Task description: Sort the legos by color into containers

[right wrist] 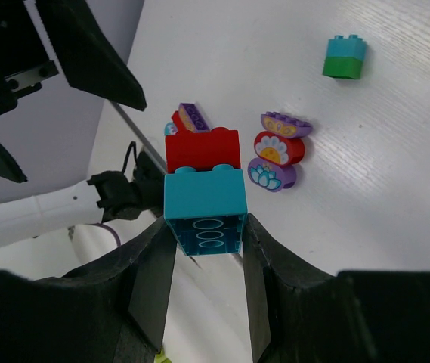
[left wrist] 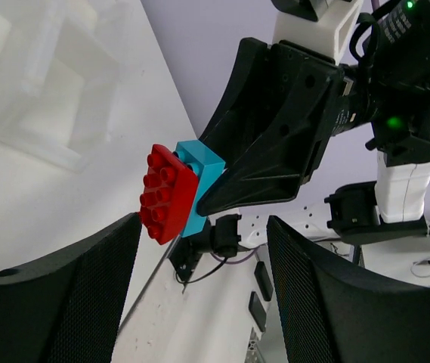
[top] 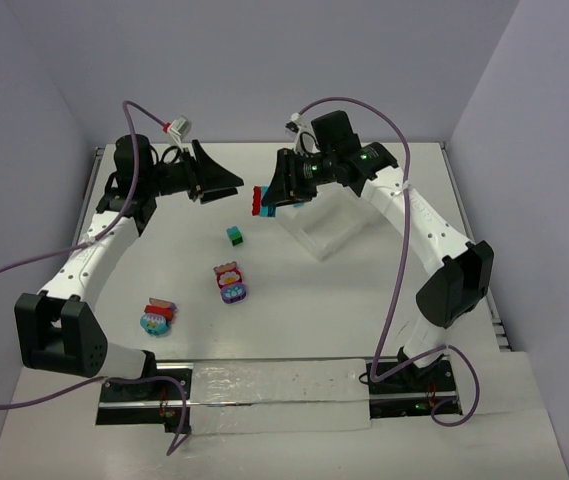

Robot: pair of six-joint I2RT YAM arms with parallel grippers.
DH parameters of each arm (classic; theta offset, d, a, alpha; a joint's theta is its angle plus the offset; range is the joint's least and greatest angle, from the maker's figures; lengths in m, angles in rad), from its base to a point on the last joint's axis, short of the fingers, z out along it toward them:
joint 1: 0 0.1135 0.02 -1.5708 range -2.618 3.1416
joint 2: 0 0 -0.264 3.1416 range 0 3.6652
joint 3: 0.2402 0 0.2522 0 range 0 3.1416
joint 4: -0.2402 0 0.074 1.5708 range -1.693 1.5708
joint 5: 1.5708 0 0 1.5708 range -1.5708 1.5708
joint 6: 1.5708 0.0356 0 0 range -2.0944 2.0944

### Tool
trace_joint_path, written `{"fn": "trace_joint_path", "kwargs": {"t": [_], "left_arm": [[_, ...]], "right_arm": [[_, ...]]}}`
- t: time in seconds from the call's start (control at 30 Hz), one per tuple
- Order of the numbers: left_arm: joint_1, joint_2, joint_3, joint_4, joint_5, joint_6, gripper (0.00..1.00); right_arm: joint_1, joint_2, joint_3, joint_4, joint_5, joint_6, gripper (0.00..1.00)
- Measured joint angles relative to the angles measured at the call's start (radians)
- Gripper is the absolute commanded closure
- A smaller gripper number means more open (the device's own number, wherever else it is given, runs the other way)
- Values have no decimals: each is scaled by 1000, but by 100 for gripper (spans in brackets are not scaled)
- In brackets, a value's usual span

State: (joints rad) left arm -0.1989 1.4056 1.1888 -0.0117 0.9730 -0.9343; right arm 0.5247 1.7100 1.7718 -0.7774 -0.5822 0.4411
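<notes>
My right gripper point(top: 274, 197) is shut on a clump of a teal lego point(right wrist: 205, 206) with a red lego point(right wrist: 202, 151) stuck on its end, held in the air left of the clear tray point(top: 329, 228). My left gripper point(top: 230, 187) is open and empty, its jaws facing the clump from the left, a short gap away. In the left wrist view the red lego point(left wrist: 165, 193) and teal lego point(left wrist: 201, 170) stick out of the right gripper's black fingers point(left wrist: 275, 136), just beyond my open left gripper point(left wrist: 203, 302). The tray's compartments look empty but for a teal piece partly hidden by my right gripper.
On the table lie a teal-on-green brick point(top: 234, 235), a purple, red and pink flower clump point(top: 231, 283), and another multicoloured clump point(top: 156, 318) nearer the left arm. The first two also show in the right wrist view point(right wrist: 344, 58) point(right wrist: 279, 151).
</notes>
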Motion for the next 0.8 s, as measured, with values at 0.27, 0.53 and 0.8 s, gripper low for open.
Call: {"fn": "trace_joint_path", "kwargs": {"t": [0.27, 0.53, 0.8], "left_arm": [[5, 13, -1, 9, 57, 28, 25], [10, 58, -1, 35, 157, 21, 24], [9, 64, -30, 191, 244, -72, 25]], "right_arm": [[-22, 0, 5, 23, -148, -17, 97], [-42, 2, 1, 44, -302, -27, 96], [-43, 10, -20, 80, -387, -23, 96]]}}
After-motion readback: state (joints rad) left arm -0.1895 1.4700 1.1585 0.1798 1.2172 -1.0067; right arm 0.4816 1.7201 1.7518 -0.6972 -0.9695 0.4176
